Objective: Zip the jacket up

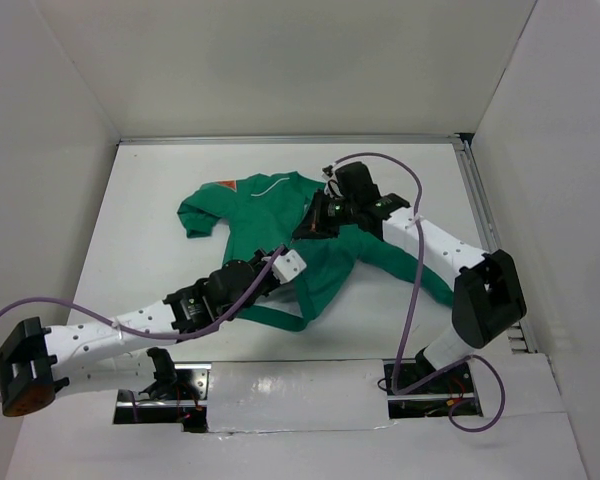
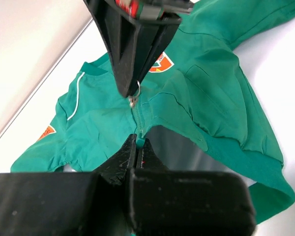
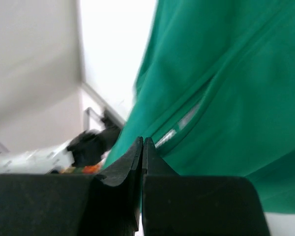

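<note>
Jacket (image 1: 255, 215), smooth green cloth, softly creased folds

No text reads clearly. On the jacket (image 2: 206, 93), the orange chest emblem (image 2: 162, 63) is partly covered by the right claw (image 2: 131, 94), its letter illegible. The orange shoulder patch (image 2: 46, 132) is too small to read.
</note>
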